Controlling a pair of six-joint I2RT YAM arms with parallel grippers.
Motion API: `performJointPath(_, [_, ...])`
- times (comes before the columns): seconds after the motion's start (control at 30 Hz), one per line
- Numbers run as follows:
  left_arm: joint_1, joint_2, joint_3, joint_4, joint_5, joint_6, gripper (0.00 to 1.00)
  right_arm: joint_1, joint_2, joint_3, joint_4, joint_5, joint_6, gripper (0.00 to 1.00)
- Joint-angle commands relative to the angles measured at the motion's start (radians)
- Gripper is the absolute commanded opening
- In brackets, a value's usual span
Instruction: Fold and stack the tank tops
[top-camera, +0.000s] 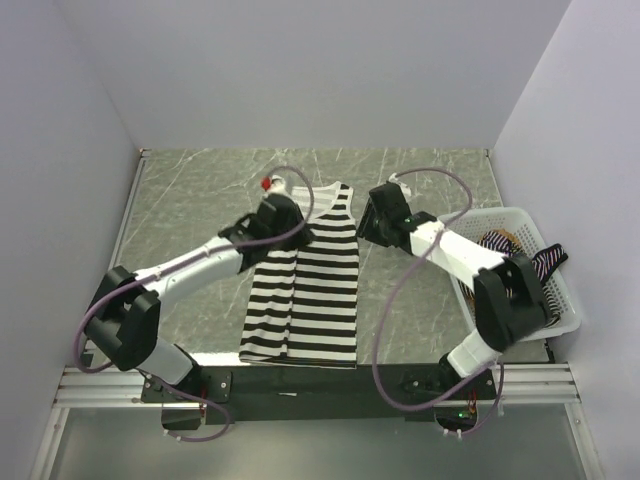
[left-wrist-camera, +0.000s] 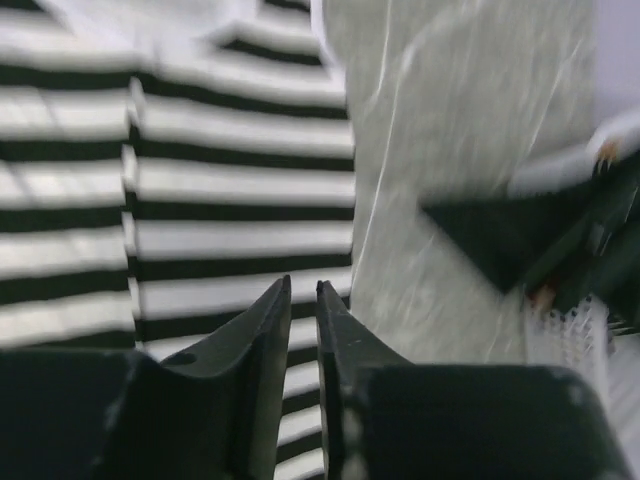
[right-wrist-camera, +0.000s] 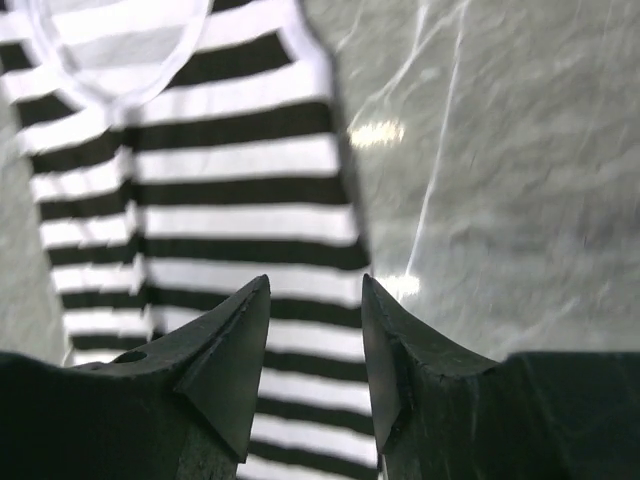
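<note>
The black-and-white striped tank top (top-camera: 310, 290) lies flat on the table, neck to the far side, a crease running down the middle. It also shows in the left wrist view (left-wrist-camera: 240, 180) and the right wrist view (right-wrist-camera: 230, 200). My left gripper (top-camera: 283, 212) (left-wrist-camera: 303, 285) hovers over its upper left, jaws almost closed with nothing between them. My right gripper (top-camera: 372, 222) (right-wrist-camera: 315, 282) is open and empty over the top's right edge. The thin-striped top (top-camera: 545, 265) and a brownish cloth (top-camera: 498, 240) lie in the basket.
A white mesh basket (top-camera: 560, 300) stands at the right edge of the grey marbled table (top-camera: 190, 200). White walls enclose the left, far and right sides. A small red thing (top-camera: 267, 183) sits on my left gripper. My right arm (left-wrist-camera: 540, 230) shows blurred in the left wrist view.
</note>
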Motion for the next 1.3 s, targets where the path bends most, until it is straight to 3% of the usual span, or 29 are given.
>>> performJointPath(0.0, [-0.093, -0.028, -0.091, 0.061, -0.038, -0.050, 0.18, -0.062, 0.107, 0.115, 0.001, -0.050, -0.052, 0.49])
performJointPath(0.2, [-0.190, 0.055, -0.181, 0.084, -0.081, -0.124, 0.01, -0.088, 0.292, 0.265, -0.025, -0.044, -0.071, 0.49])
performJointPath(0.5, [-0.247, 0.144, -0.218, 0.034, -0.149, -0.170, 0.01, -0.091, 0.478, 0.411, -0.071, -0.010, -0.089, 0.46])
performJointPath(0.73, [-0.250, 0.155, -0.249, 0.006, -0.178, -0.179, 0.01, -0.078, 0.517, 0.431, -0.094, 0.036, -0.118, 0.25])
performJointPath(0.83, [-0.251, 0.144, -0.266, -0.009, -0.196, -0.179, 0.01, -0.059, 0.495, 0.454, -0.142, 0.120, -0.141, 0.02])
performJointPath(0.93, [-0.251, 0.138, -0.274, -0.017, -0.200, -0.170, 0.01, -0.038, 0.441, 0.436, -0.148, 0.168, -0.164, 0.00])
performJointPath(1.13, [-0.251, 0.130, -0.288, -0.022, -0.203, -0.162, 0.00, 0.059, 0.425, 0.514, -0.269, 0.367, -0.201, 0.01])
performJointPath(1.23, [-0.251, 0.121, -0.298, -0.019, -0.200, -0.161, 0.01, 0.057, 0.447, 0.505, -0.250, 0.355, -0.192, 0.21])
performJointPath(1.27, [-0.251, 0.119, -0.301, -0.020, -0.197, -0.161, 0.01, 0.054, 0.448, 0.491, -0.230, 0.335, -0.201, 0.35])
